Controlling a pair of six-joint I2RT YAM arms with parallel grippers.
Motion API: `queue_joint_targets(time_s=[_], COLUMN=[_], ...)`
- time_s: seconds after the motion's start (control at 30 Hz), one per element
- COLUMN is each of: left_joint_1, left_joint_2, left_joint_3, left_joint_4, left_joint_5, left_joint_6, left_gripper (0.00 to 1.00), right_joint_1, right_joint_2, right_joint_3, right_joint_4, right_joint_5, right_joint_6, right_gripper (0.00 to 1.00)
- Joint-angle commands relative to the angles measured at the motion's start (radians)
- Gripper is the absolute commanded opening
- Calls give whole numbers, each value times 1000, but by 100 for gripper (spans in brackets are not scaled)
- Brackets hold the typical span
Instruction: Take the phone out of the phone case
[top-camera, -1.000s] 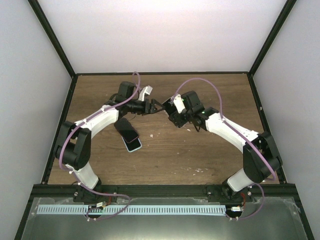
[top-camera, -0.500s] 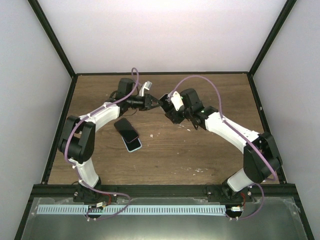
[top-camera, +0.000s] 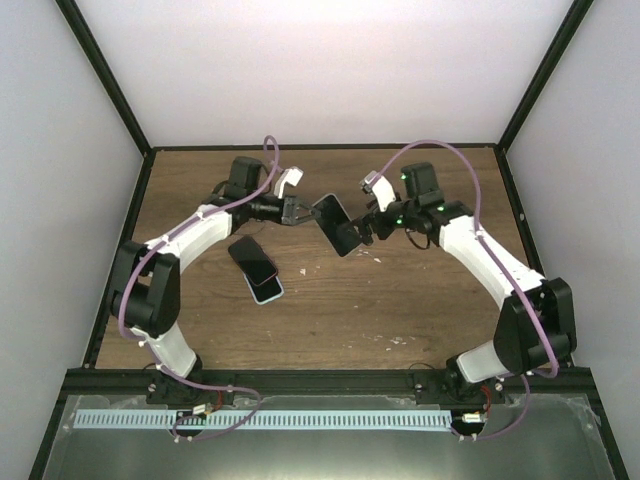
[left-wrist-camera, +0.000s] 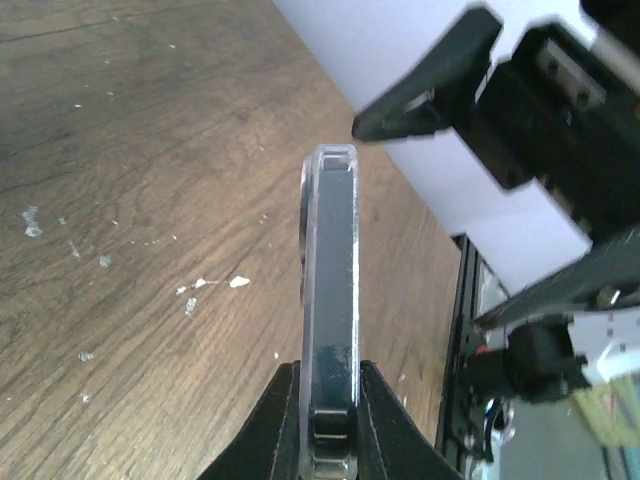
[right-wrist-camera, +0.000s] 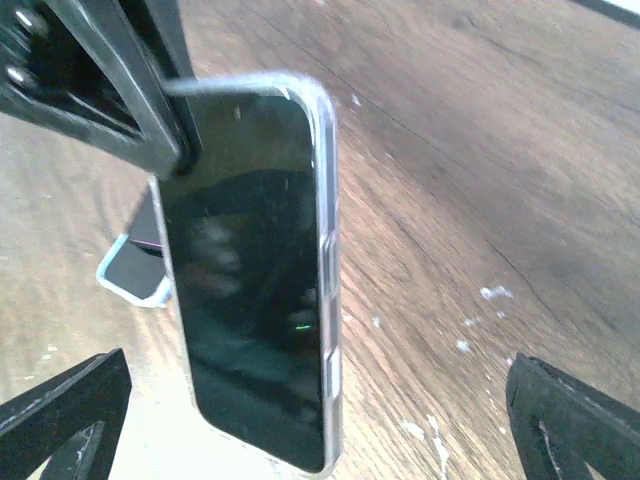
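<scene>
A phone (right-wrist-camera: 245, 290) with a dark screen sits inside a clear phone case (right-wrist-camera: 325, 200) and hangs above the table. My left gripper (top-camera: 303, 212) is shut on one end of it. In the left wrist view the cased phone (left-wrist-camera: 330, 300) is edge-on, with the left gripper (left-wrist-camera: 330, 420) clamping both faces. My right gripper (top-camera: 366, 228) stands open at the other end. In its own view the right gripper (right-wrist-camera: 315, 420) has its fingers (right-wrist-camera: 60, 420) wide apart, clear of the phone on both sides.
Two other phones lie on the wooden table (top-camera: 400, 300) under the left arm, a dark one (top-camera: 250, 257) and a light-blue-edged one (top-camera: 267, 290). White flecks dot the wood. Black frame rails and white walls bound the table.
The left gripper has shut on the cased phone. The right gripper has opened wide and moved up, so the phone now shows between the two arms.
</scene>
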Motion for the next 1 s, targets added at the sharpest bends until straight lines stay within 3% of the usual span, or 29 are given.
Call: queue_joint_targets(time_s=[0.0, 0.23, 0.53, 0.6, 0.73, 0.97], left_joint_1=[2, -44, -110, -119, -146, -149], left_joint_2=[-60, -36, -28, -28, -28, -29], left_joint_3=[57, 184, 245, 253, 264, 273], left_joint_4=[-220, -571, -655, -657, -677, -675], left_joint_5=[129, 134, 82, 70, 39, 27], left_joint_6=[397, 859, 980, 987, 1017, 1017], left_gripper=[0, 0, 0, 0, 0, 0], right_joint_1=[-44, -57, -28, -12, 15, 42], right_joint_2=[-38, 8, 49, 53, 63, 62], right_joint_3=[107, 205, 234, 227, 223, 204], right_joint_4=[-194, -410, -444, -468, -486, -469], right_joint_5=[-293, -388, -391, -385, -361, -328], right_joint_6=[-185, -399, -496, -548, -581, -592], right_gripper=[100, 100, 99, 92, 67, 48])
